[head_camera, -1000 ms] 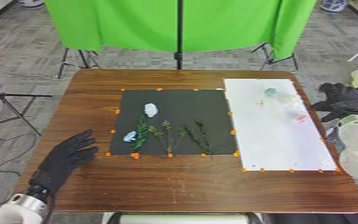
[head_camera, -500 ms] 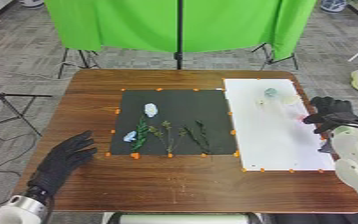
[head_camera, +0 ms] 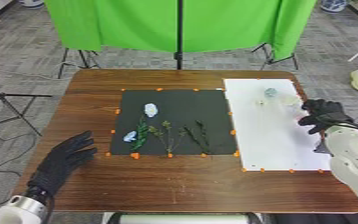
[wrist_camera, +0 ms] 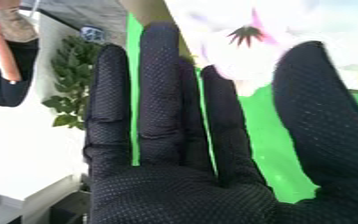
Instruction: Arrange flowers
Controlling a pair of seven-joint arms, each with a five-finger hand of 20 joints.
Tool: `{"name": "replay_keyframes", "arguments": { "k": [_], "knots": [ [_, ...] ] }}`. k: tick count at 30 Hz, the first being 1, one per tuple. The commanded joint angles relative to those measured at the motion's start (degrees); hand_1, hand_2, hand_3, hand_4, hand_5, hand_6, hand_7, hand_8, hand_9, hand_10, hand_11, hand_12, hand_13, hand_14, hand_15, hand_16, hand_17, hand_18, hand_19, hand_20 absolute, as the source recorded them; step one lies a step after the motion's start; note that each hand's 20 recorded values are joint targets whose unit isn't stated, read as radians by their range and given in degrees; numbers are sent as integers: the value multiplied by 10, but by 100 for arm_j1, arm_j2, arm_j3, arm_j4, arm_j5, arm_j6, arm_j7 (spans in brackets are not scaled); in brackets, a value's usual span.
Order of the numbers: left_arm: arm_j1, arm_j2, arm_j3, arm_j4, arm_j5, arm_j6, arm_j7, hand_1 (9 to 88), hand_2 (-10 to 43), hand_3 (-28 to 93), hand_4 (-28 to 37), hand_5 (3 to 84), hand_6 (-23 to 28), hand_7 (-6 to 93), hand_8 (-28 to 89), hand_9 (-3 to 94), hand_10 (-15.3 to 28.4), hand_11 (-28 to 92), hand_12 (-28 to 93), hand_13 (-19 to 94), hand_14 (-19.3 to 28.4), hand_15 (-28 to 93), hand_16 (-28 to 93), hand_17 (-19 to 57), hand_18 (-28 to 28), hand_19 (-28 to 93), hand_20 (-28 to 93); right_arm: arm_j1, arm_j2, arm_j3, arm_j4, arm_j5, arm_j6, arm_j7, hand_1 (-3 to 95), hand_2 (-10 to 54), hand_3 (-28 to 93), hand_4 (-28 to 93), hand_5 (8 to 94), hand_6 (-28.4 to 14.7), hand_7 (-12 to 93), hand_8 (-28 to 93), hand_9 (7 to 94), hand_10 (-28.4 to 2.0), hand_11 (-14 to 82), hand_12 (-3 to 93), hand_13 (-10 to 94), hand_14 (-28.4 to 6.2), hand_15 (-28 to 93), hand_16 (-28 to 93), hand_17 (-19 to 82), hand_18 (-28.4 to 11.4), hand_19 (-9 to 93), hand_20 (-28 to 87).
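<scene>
Right hand (head_camera: 326,114) shifted left, over white sheet (head_camera: 269,135)

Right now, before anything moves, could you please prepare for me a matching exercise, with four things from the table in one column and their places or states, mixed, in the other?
Things:
1. Left hand
2. Black mat
3. Pale blue-green flower
4. Right hand

Places or states:
A. at the right side of the white sheet
B. has green sprigs lying on it
C. on the far part of the white sheet
D. to the left of the black mat

Right pairs: 1-D, 2-B, 3-C, 4-A
</scene>
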Motion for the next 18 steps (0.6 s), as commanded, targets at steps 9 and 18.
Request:
{"name": "replay_keyframes", "arguments": {
  "k": [9, 18],
  "knots": [
    [176, -64, 14, 65, 31, 29, -101, 241, 3, 698, -283, 311, 53, 170, -103, 263, 115, 224, 140, 213, 135, 466, -43, -115, 208, 525, 32, 37, -40, -143, 99, -11, 425, -277, 541, -93, 784, -283, 709, 37, 436, -133, 831, -28, 141, 391, 827, 40, 331, 397, 310, -109, 708, 299],
    [147, -28, 21, 80, 33, 0, -147, 240, 3, 699, -283, 312, 54, 169, -103, 263, 114, 225, 141, 213, 136, 466, -44, -115, 208, 525, 32, 535, -213, -539, -489, -221, 1324, -717, 536, -95, 818, -283, 739, 34, 420, -123, 856, -32, 139, 403, 844, 37, 336, 408, 321, -114, 715, 308]
  ]
}}
